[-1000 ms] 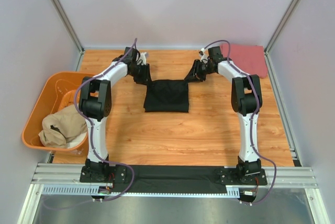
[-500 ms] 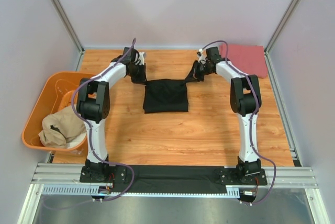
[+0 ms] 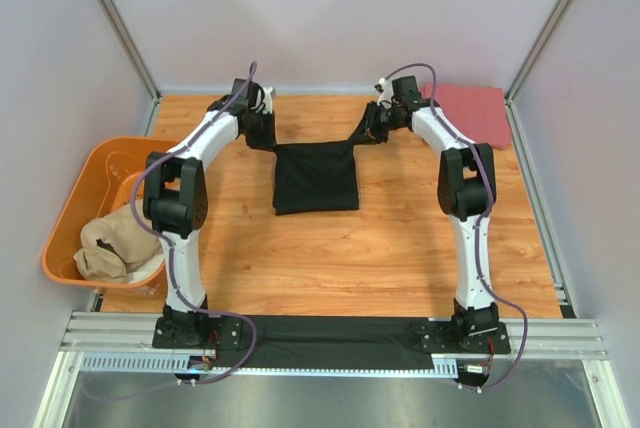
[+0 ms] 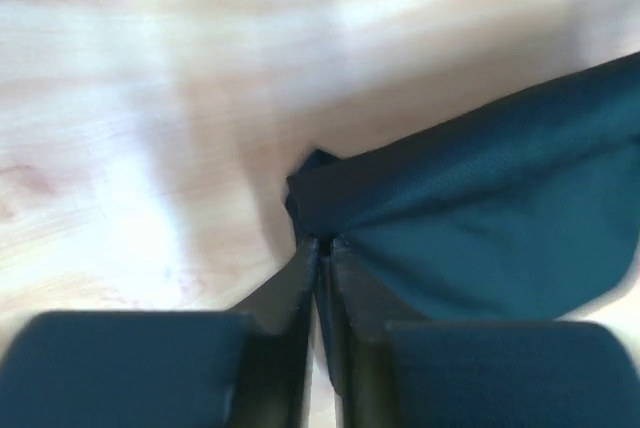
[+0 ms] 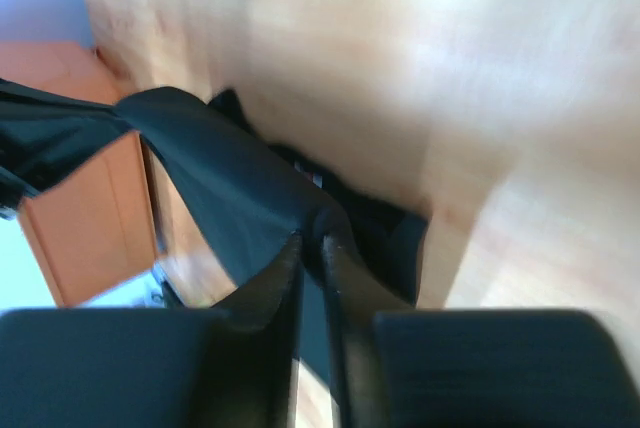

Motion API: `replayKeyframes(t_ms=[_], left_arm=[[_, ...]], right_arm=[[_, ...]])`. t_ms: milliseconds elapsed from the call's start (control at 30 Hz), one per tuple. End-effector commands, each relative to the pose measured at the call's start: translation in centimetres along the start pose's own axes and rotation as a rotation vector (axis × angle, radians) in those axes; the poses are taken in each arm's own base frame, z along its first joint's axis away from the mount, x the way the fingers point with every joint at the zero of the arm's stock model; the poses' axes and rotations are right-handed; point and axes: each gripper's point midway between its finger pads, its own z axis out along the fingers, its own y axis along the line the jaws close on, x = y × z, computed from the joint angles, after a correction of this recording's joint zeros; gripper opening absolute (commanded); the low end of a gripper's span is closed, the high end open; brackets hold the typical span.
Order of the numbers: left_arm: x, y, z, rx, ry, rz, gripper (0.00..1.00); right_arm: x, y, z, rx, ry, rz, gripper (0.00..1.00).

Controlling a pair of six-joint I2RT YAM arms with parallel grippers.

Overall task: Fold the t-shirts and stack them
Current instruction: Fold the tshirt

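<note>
The black t-shirt (image 3: pixel 316 178) hangs part-folded over the middle of the table, its far edge stretched between my two grippers. My left gripper (image 3: pixel 266 138) is shut on its far left corner; the left wrist view shows the jaws pinching black cloth (image 4: pixel 460 218). My right gripper (image 3: pixel 366 134) is shut on the far right corner, and its wrist view shows black cloth (image 5: pixel 215 188) clamped at the tips. The pinkish-red t-shirt (image 3: pixel 470 113) lies folded at the far right corner. The tan t-shirt (image 3: pixel 118 243) lies bunched in the orange tub (image 3: pixel 75 198).
The orange tub stands over the table's left edge. Grey walls and metal posts enclose the table (image 3: pixel 340 258) on three sides. A black strip lies along the rail at the near edge (image 3: pixel 330 343).
Both grippers have moved toward the far side and lifted, pulling the shirt's far edge taut and away from me. The pinkish-red and tan shirts have not moved.
</note>
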Motion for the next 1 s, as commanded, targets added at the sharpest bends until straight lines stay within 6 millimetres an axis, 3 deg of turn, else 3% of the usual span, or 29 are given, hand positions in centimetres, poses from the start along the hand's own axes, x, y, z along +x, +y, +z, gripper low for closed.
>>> replayKeyframes(t_ms=[0, 33, 67, 100, 167, 233, 300, 333, 367, 400, 467, 500, 533, 567, 600, 667, 767, 967], left_arm=[[-0.2, 3.0, 1.9, -0.133, 0.068, -0.034, 0.26], [-2.1, 3.1, 1.5, -0.166, 0.036, -0.043, 0.28], [-2.3, 4.0, 0.5, -0.245, 0.023, -0.069, 0.29], [-3.5, 3.6, -0.2, -0.245, -0.038, -0.107, 0.29], [-4.8, 1.4, -3.3, -0.208, -0.136, -0.099, 0.35], [-5.3, -0.9, -6.2, -0.213, -0.191, -0.043, 0.41], [-4.7, -2.1, -7.4, -0.191, -0.199, -0.034, 0.41], [-3.5, -2.7, -7.8, -0.154, -0.189, -0.044, 0.41], [-2.5, -4.5, -7.7, -0.051, -0.162, -0.053, 0.40], [-2.7, -5.6, -7.5, 0.018, -0.187, -0.070, 0.39], [0.0, -7.4, -6.4, 0.154, -0.128, -0.107, 0.32], [-0.9, -8.5, -6.0, 0.226, -0.168, -0.139, 0.30], [0.3, -8.8, -5.0, 0.268, -0.138, -0.157, 0.19], [-0.5, -9.8, -4.9, 0.332, -0.171, -0.146, 0.15], [-0.5, -10.1, -4.5, 0.357, -0.180, -0.157, 0.13], [-0.2, -9.6, -2.9, 0.368, -0.186, -0.177, 0.09], [-0.6, -8.5, -0.4, 0.373, -0.196, -0.191, 0.05], [0.9, -4.3, 4.2, 0.332, -0.178, -0.265, 0.01]], right_arm=[[-2.1, -2.5, 2.3, 0.059, -0.024, 0.001, 0.28], [-3.6, -1.8, 1.7, 0.076, -0.061, -0.032, 0.32], [-3.7, -1.8, 1.4, 0.097, -0.066, -0.039, 0.36], [-4.5, -0.9, 0.3, 0.105, -0.099, -0.063, 0.45], [-4.7, -0.4, -1.0, 0.139, -0.120, -0.073, 0.48], [-5.1, 0.7, -3.1, 0.182, -0.146, -0.124, 0.50], [-3.7, 0.1, -4.0, 0.235, -0.116, -0.112, 0.51], [-3.7, 1.4, -5.5, 0.232, -0.140, -0.132, 0.51], [-2.2, 0.5, -4.9, 0.241, -0.111, -0.116, 0.51], [-1.6, 1.0, -5.0, 0.225, -0.107, -0.116, 0.51], [-1.0, 3.3, -4.9, 0.142, -0.130, -0.129, 0.49], [0.5, 2.7, -3.9, 0.111, -0.098, -0.100, 0.40], [1.5, 3.8, -3.3, 0.029, -0.066, -0.089, 0.36], [1.4, 4.9, -2.2, -0.033, -0.079, -0.071, 0.31], [2.3, 4.9, -1.3, -0.067, -0.056, -0.051, 0.21], [2.7, 5.8, 0.7, -0.152, -0.039, -0.029, 0.15], [2.9, 4.9, 3.0, -0.203, -0.015, 0.025, 0.08], [1.8, 2.9, 4.7, -0.249, -0.036, 0.043, 0.07]])
